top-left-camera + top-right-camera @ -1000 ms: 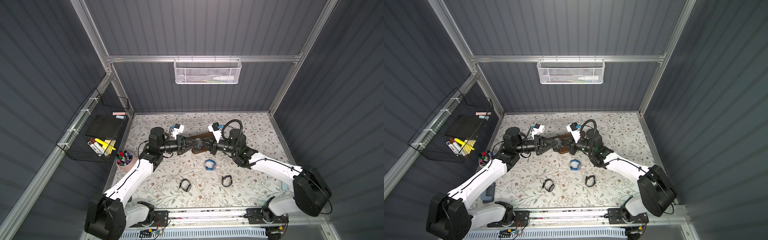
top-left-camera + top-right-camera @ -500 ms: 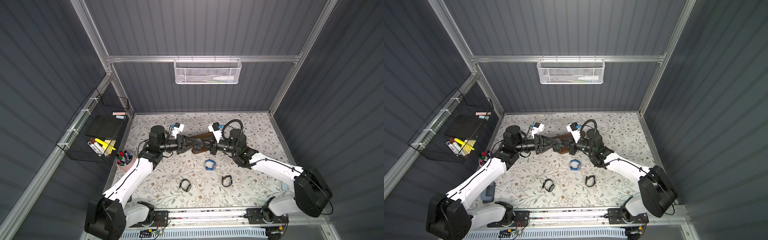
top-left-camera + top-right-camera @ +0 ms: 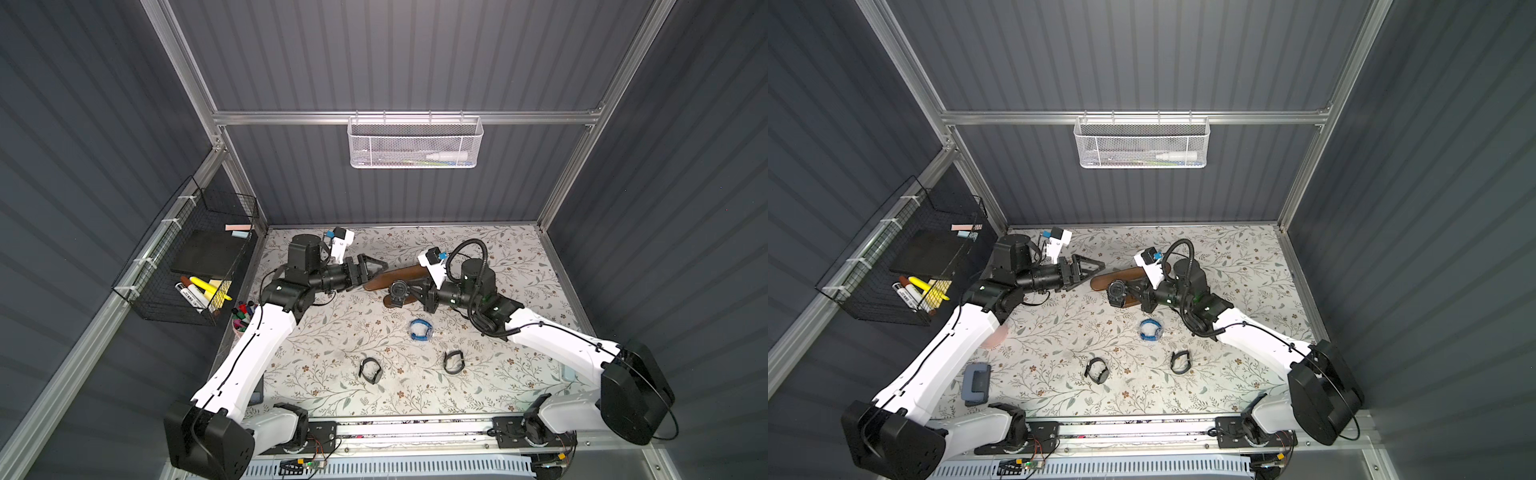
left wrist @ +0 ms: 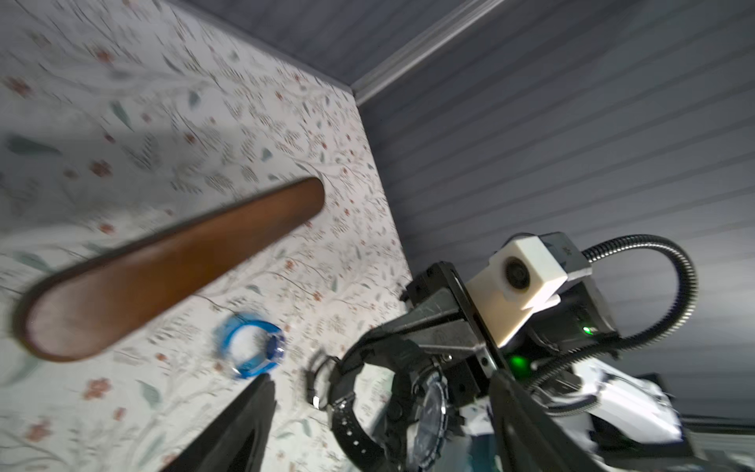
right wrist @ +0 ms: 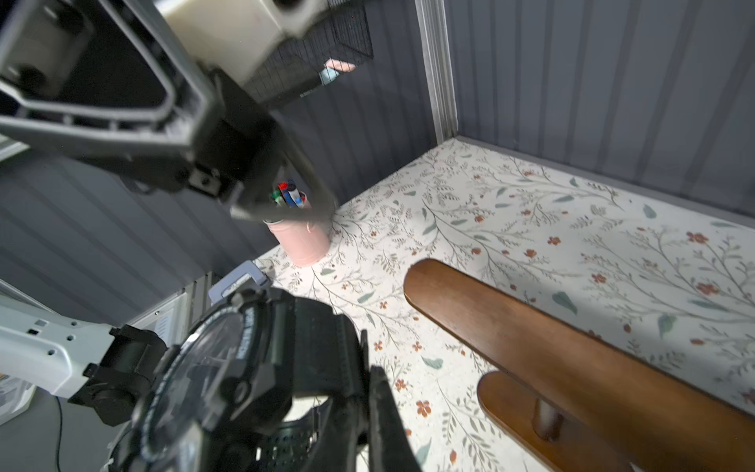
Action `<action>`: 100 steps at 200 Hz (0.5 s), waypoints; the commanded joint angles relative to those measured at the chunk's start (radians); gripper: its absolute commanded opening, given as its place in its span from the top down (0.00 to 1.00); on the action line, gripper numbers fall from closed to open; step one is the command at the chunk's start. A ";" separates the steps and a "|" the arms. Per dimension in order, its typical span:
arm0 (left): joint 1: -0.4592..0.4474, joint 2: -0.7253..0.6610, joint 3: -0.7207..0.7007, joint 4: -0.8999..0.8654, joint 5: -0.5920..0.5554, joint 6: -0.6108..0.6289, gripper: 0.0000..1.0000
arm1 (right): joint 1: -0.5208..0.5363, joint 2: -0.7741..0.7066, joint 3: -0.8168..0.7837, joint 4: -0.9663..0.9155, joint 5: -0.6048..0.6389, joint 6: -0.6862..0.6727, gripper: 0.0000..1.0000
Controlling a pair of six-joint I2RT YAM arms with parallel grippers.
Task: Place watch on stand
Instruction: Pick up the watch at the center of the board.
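The dark brown wooden stand point(image 3: 405, 274) point(image 3: 1127, 275) point(image 5: 551, 347) stands mid-table; its long bar point(image 4: 163, 269) runs slantwise. A black watch point(image 3: 399, 289) point(image 3: 1116, 292) point(image 4: 425, 408) point(image 5: 228, 367) hangs in the air near the bar's left end, apart from the wood. My right gripper point(image 3: 412, 291) point(image 3: 1134, 293) point(image 5: 363, 396) is shut on the watch's strap. My left gripper point(image 3: 379, 272) point(image 3: 1094, 272) point(image 4: 380, 380) is open, its fingers point(image 4: 245, 421) spread wide to the left of the watch without touching it.
A blue watch point(image 3: 420, 330) point(image 4: 253, 347) lies in front of the stand, and two black watches point(image 3: 371, 370) point(image 3: 453, 361) lie nearer the front. A pink cup of markers point(image 3: 241, 320) point(image 5: 302, 241) stands at the left wall under a black wire basket point(image 3: 195, 266).
My left gripper has opened and drawn back to the left, away from the watch. My right gripper stays shut on the watch by the stand.
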 commanded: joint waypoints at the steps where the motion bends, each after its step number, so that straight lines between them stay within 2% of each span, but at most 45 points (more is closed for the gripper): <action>1: -0.020 -0.106 -0.004 -0.158 -0.278 0.262 0.19 | 0.016 -0.024 0.020 -0.096 0.058 -0.062 1.00; 19: -0.077 -0.165 -0.027 -0.165 -0.410 0.330 0.20 | 0.031 -0.020 0.002 -0.108 0.074 -0.093 1.00; 36: -0.201 -0.177 -0.037 -0.193 -0.606 0.377 0.21 | 0.041 0.001 -0.004 -0.102 0.082 -0.094 1.00; 54: -0.330 -0.169 -0.054 -0.193 -0.736 0.386 0.22 | 0.057 0.027 -0.001 -0.102 0.102 -0.081 1.00; 76: -0.424 -0.179 -0.084 -0.159 -0.808 0.364 0.22 | 0.075 0.055 0.005 -0.104 0.135 -0.071 1.00; 100: -0.468 -0.156 -0.080 -0.193 -0.804 0.334 0.24 | 0.082 0.074 0.008 -0.102 0.146 -0.057 1.00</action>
